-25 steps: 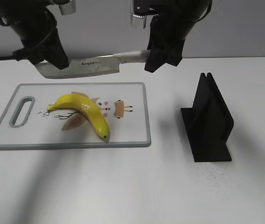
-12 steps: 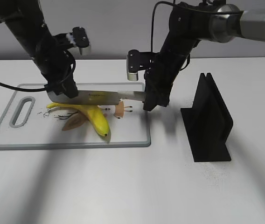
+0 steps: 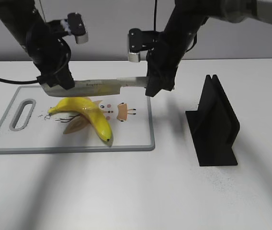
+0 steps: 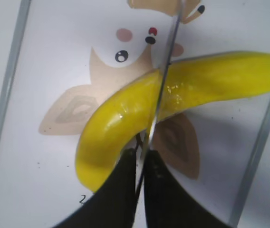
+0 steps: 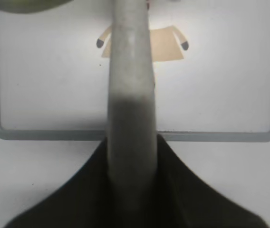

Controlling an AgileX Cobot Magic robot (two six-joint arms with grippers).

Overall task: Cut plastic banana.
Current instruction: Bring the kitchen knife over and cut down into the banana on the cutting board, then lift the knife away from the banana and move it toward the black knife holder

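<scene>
A yellow plastic banana (image 3: 89,115) lies whole on the white cutting board (image 3: 136,139); it also shows in the left wrist view (image 4: 125,109). A knife (image 3: 102,87) hangs level just above the banana. My left gripper (image 3: 59,84) is shut on the blade's tip end, and the blade edge (image 4: 161,85) runs across the banana in the left wrist view. My right gripper (image 3: 155,86) is shut on the knife's grey handle (image 5: 131,95).
A black knife stand (image 3: 215,124) stands upright on the table right of the board. The board has a grey rim (image 5: 135,135), a handle slot (image 3: 23,114) at its left end and printed cartoon shapes (image 3: 122,111).
The knife came down onto the banana half a second ago; both grippers have now lifted it a little, so it is just above the banana. The banana has not moved.
</scene>
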